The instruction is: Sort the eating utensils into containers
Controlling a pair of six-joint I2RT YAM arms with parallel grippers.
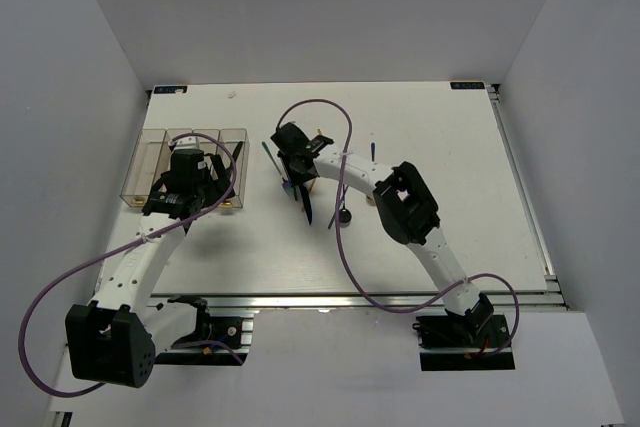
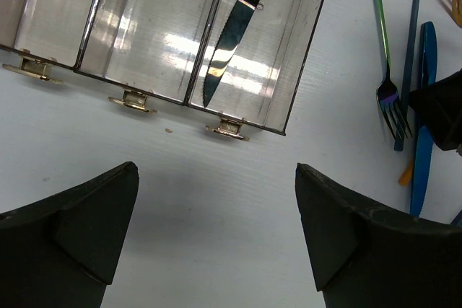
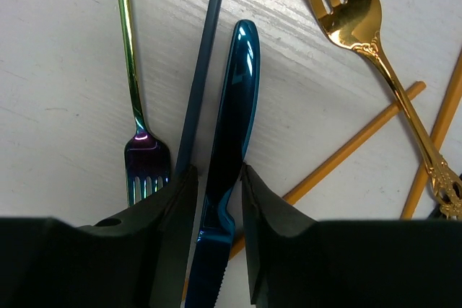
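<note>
The row of clear bins (image 1: 150,152) stands at the table's left. In the left wrist view the rightmost bin (image 2: 307,48) holds a silver knife (image 2: 229,41). My left gripper (image 2: 216,178) is open and empty, just in front of the bins (image 1: 185,185). My right gripper (image 3: 218,174) is partly open around a blue knife (image 3: 234,120) that lies on the table among the pile (image 1: 300,187). Beside it lie a teal fork (image 3: 137,106), a dark blue stick (image 3: 203,55), a gold fork (image 3: 361,27) and two orange sticks (image 3: 346,151).
A black spoon (image 1: 343,215) lies near the table's middle, and a blue stick (image 1: 372,152) lies beyond the right forearm. Walls enclose the table at the back and sides. The right gripper's dark body (image 2: 440,110) shows at the right edge of the left wrist view.
</note>
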